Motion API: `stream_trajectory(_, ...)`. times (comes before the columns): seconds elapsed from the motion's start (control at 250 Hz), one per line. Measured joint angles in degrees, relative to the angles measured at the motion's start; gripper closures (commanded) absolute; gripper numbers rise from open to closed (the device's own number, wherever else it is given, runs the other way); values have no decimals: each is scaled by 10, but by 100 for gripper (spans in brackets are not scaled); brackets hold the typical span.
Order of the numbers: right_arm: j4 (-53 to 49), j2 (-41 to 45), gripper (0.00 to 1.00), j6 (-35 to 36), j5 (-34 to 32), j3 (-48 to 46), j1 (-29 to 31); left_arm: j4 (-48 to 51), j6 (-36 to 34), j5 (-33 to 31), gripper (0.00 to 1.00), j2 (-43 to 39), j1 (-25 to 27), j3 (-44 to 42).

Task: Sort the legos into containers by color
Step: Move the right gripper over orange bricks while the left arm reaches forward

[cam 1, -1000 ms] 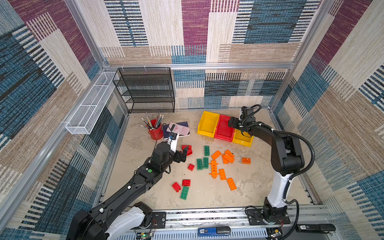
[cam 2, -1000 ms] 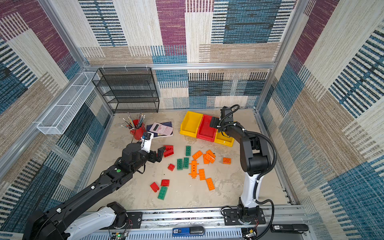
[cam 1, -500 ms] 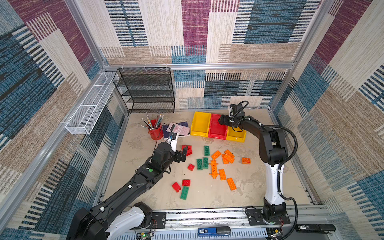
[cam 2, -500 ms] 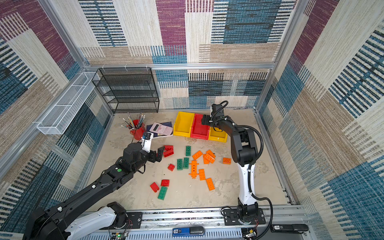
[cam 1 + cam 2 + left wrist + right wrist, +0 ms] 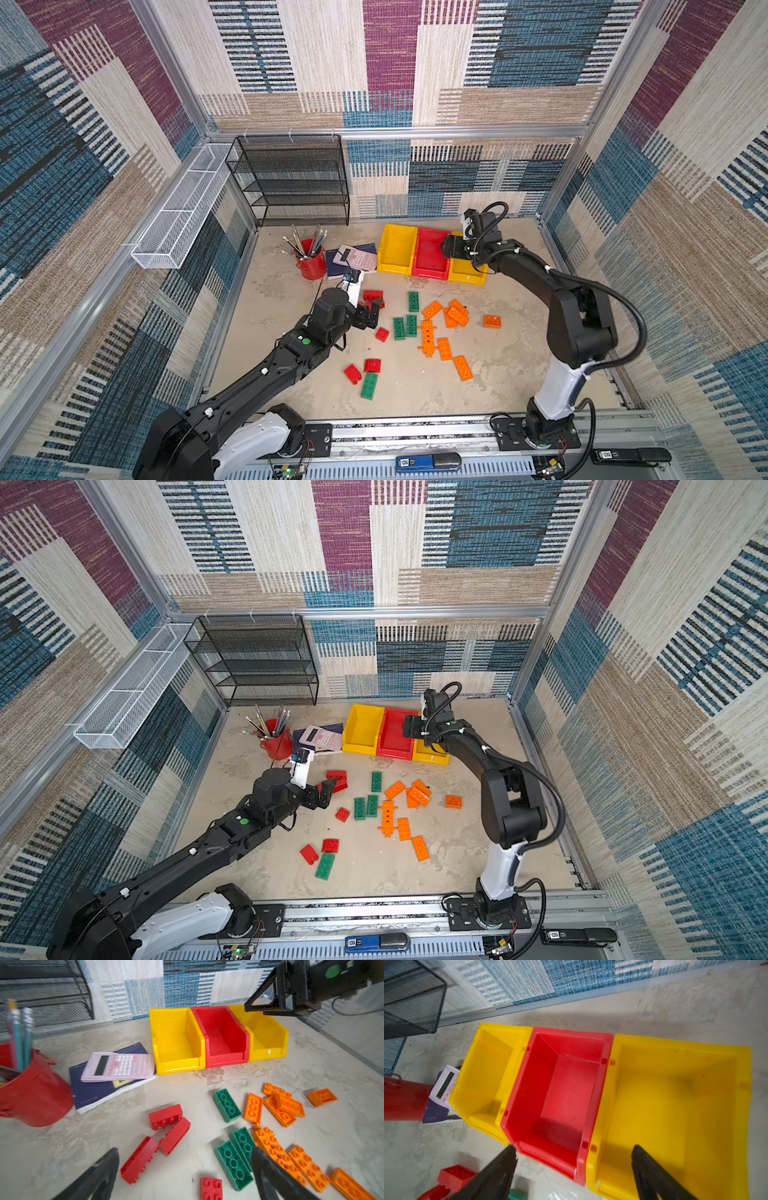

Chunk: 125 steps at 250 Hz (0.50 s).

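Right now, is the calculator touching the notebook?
Touching. The left wrist view shows the calculator lying flat on the notebook, its body resting directly on the dark blue cover with no gap between them.

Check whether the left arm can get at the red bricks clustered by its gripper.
Probably yes: the left gripper is open and empty right beside the red bricks, nothing lies on them, and the right gripper is off over the bins.

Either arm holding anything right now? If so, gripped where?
Nothing held. Left gripper is near the red legos, jaws open and empty; right gripper is above the containers, jaws open and empty.
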<state>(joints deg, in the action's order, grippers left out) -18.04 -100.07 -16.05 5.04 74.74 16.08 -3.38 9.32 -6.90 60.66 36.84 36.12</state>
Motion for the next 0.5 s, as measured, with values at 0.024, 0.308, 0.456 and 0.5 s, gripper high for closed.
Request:
stream_trajectory(0.024,2,18,12,2,-2,-25,7,-3,0,2,1,4,9,0)
stream_trajectory(0.308,-49,122,13,2,-55,-193,80,-2,-6,13,1,38,101,1)
stream_trajectory(0.456,-63,145,15,-2,-75,-240,82,-3,-7,12,1,41,115,-4)
stream_trajectory(0.5,-64,146,15,-2,-75,-247,83,-3,-7,12,1,41,117,-4)
